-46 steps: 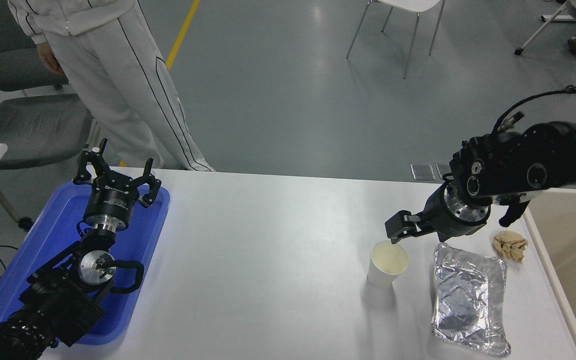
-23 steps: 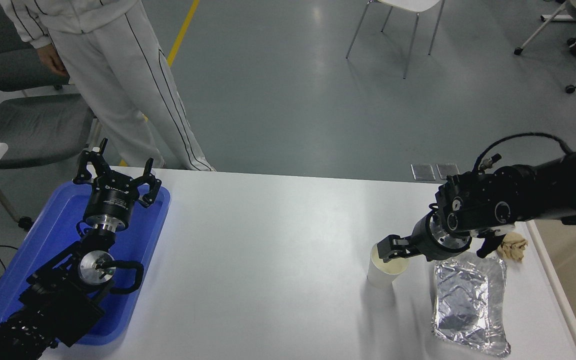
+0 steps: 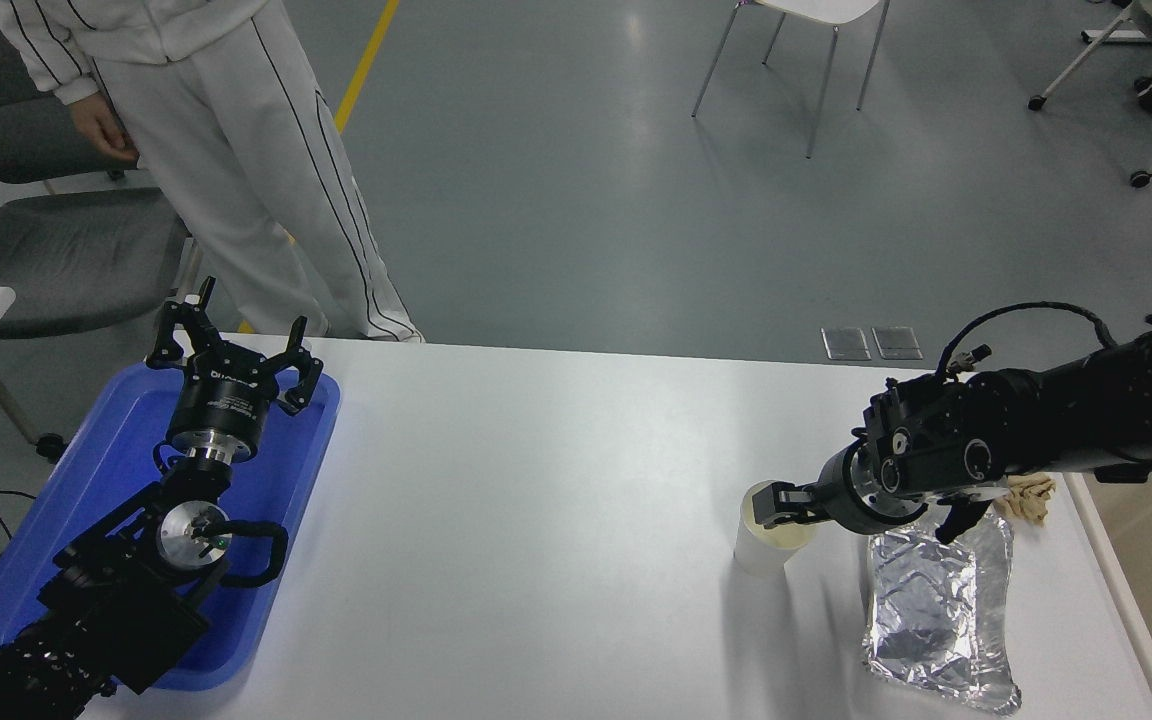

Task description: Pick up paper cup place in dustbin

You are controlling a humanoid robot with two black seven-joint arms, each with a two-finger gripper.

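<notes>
Paper cup [image 3: 762,545], unprinted, under right hand [image 3: 771,505]

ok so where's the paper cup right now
In the head view, the paper cup stands upright right of the table's middle, just left of the foil pouch, with the right gripper at its rim.

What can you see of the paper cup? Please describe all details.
The paper cup is small, plain white and tapered, with a cream-coloured inside. It stands upright on the white table, left of the silver foil pouch. The right claw is at its rim, one finger reaching over the opening; whether it grips the wall already cannot be told.
</notes>
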